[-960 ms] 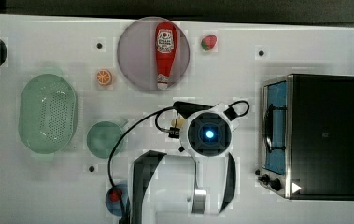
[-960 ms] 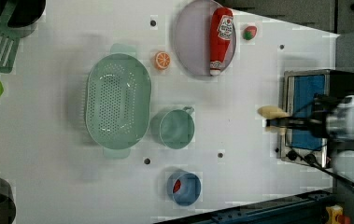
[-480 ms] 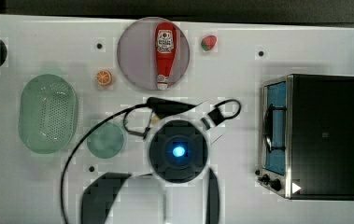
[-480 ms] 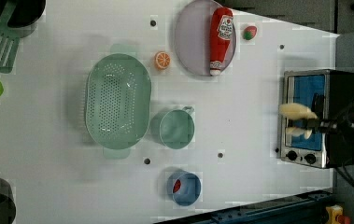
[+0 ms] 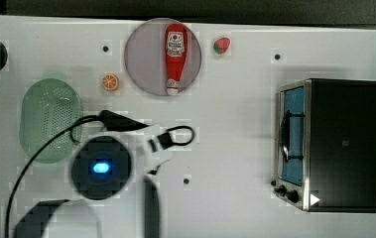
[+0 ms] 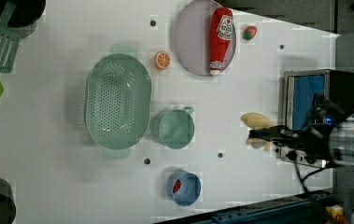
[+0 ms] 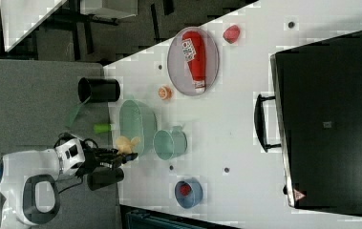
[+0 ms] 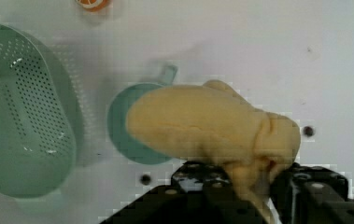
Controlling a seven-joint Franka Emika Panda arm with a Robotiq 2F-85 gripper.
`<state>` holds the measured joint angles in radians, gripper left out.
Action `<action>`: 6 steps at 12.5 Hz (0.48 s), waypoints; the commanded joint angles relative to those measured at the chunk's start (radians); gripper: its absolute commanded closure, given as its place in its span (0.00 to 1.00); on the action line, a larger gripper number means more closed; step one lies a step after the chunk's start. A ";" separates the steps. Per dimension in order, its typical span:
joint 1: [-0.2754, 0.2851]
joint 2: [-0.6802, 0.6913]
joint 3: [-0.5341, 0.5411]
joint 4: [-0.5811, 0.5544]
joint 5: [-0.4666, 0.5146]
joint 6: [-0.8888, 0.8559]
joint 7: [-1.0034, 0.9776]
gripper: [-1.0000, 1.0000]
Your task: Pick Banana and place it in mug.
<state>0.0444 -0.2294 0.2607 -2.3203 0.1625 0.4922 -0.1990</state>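
Pale-yellow banana (image 8: 202,128) clamped in gripper (image 8: 254,186)

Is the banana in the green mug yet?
No. The claw holds the banana in the air; the mug looks empty.

banana (image 8: 198,123): pale yellow, lifted off table | mug (image 6: 176,129): teal, upright, seemingly empty, beside basket

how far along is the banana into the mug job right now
Picking looks done: the claw is shut on the banana, held above the table. In hand is the carry; the wrist view shows the banana over the mug. Left: lower it and release. The mug looks empty.
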 commanded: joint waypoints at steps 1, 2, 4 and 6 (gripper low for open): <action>0.011 0.053 0.120 0.004 0.005 0.059 0.267 0.68; 0.011 0.080 0.144 0.004 0.004 0.099 0.300 0.68; 0.012 0.141 0.177 0.003 -0.011 0.183 0.388 0.68; 0.011 0.203 0.194 0.004 -0.082 0.226 0.475 0.68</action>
<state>0.0677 -0.0212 0.4619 -2.3457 0.1034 0.6836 0.1400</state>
